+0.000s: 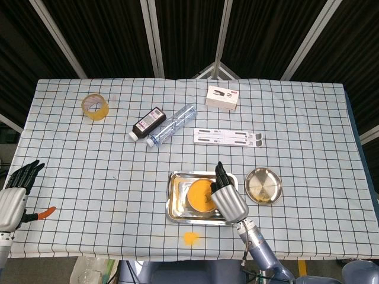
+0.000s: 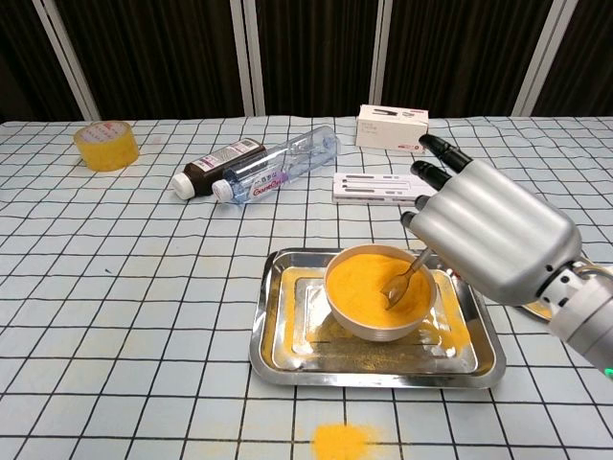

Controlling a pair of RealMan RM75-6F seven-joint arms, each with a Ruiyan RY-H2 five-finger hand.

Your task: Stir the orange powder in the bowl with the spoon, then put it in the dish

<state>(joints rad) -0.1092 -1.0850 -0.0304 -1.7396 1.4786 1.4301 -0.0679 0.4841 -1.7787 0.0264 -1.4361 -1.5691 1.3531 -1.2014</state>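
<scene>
White cloth (image 2: 115, 287) ruled in a thin black grid; silver tray (image 2: 278, 355) under the right hand (image 2: 488, 244), dusted orange; pale cream bowl (image 2: 369, 326) filled with bright orange powder (image 2: 364, 278); steel-grey spoon (image 2: 397, 286) below the hand's black fingertips (image 2: 433, 144); hand shell silver-grey; shiny silver dish (image 1: 263, 186) to that hand's right; orange spill (image 2: 343, 441) on the cloth nearer than the tray; beyond the hand, a white box (image 2: 393, 127) with red and dark print, a clear bottle (image 2: 278, 165) with a blue label, a dark brown bottle (image 2: 215, 165) with a white cap; yellow tape roll (image 2: 105, 145) far left; left hand (image 1: 13, 198) silver with black fingers.
</scene>
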